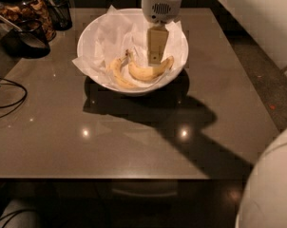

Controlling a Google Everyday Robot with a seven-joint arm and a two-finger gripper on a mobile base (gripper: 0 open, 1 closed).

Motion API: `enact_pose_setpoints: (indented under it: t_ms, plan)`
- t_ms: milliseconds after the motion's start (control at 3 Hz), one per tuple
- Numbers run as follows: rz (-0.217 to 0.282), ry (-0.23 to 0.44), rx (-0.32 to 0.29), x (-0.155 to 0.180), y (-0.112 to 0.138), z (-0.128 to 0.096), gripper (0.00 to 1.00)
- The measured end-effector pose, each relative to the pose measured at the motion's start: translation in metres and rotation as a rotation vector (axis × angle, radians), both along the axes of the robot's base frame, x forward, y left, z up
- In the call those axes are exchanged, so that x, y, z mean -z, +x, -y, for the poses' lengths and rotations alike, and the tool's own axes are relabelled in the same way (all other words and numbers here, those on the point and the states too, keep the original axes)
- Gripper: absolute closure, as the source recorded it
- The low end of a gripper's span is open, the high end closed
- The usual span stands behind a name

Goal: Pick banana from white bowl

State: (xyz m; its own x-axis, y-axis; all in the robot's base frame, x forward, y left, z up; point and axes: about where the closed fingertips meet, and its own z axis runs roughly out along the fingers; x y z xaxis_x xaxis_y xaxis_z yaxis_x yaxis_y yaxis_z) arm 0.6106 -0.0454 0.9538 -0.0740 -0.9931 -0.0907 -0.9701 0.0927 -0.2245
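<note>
On my bench (134,141) the white bowl (134,90) sits toward 12 o'clock. Inside it, on the paper (110,32), the banana (146,72) lies at the bowl's 5 o'clock, with a smaller banana (117,75) just beside it toward 7. My hand (156,61) reaches down into the bowl, over the banana's 1 o'clock end. Jars (29,8) stand at the bench's 10 o'clock, and a cable (10,99) lies at 9.

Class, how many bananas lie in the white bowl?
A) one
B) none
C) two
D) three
C: a plump banana and a thin banana lie side by side in the bowl, with the gripper just above the plump banana.
</note>
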Motion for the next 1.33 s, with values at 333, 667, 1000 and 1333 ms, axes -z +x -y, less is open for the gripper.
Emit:
enact_pose_setpoints:
  t_ms: [333, 667, 1000, 1333]
  plan:
    - [-0.032, 0.001, -0.031, 0.013, 0.007, -0.01, 0.28]
    - [-0.067, 0.003, -0.049, 0.027, 0.012, -0.017, 0.36]
    - [-0.103, 0.01, -0.056, 0.041, 0.016, -0.022, 0.46]
    - [-0.13, 0.016, -0.058, 0.052, 0.02, -0.026, 0.46]
